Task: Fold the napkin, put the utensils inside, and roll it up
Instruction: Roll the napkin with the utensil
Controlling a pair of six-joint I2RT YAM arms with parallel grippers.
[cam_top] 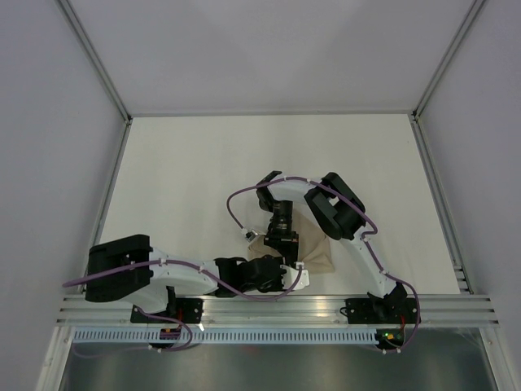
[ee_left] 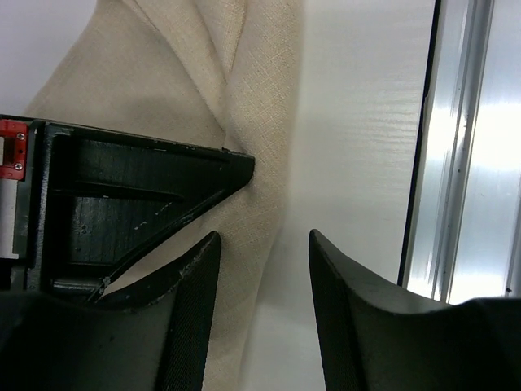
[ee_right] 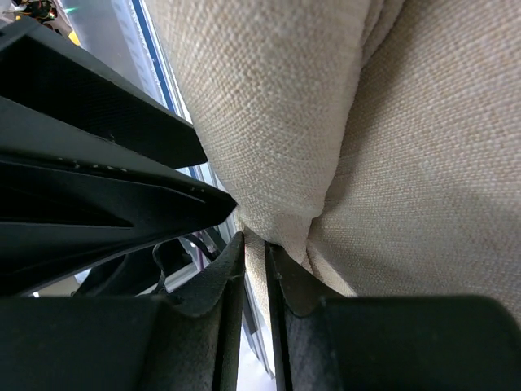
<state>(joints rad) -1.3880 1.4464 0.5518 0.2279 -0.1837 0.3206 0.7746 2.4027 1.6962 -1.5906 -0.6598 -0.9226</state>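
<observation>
Down at the near edge of the white table (cam_top: 244, 155), right in front of the arm bases, sits the plain tan-beige matte cloth napkin (cam_top: 317, 251), bunched up rather than flat. The black two-finger right gripper (ee_right: 254, 244) has its jaws almost together on a thin pinch of the fabric; the black two-finger left gripper (ee_left: 264, 236) is about half open, holding nothing, with a raised fold of cloth just ahead of its gap and closer to one finger.

My guess is this is the fold/roll stage; I can't pick out the utensils anywhere, so they're either tucked inside or hidden by the arms, no way to tell.

As for which way it points: in the left wrist view the main ridge of the napkin runs roughly alongside the silvery aluminium rail (ee_left: 472, 163), so I'd call the long axis left-to-right along the table's front edge, a bit skewed.

The next move probably needs the left jaws to shift over that ridge and close, keeping the cloth taut between both hands; otherwise the bundle just slumps.
</observation>
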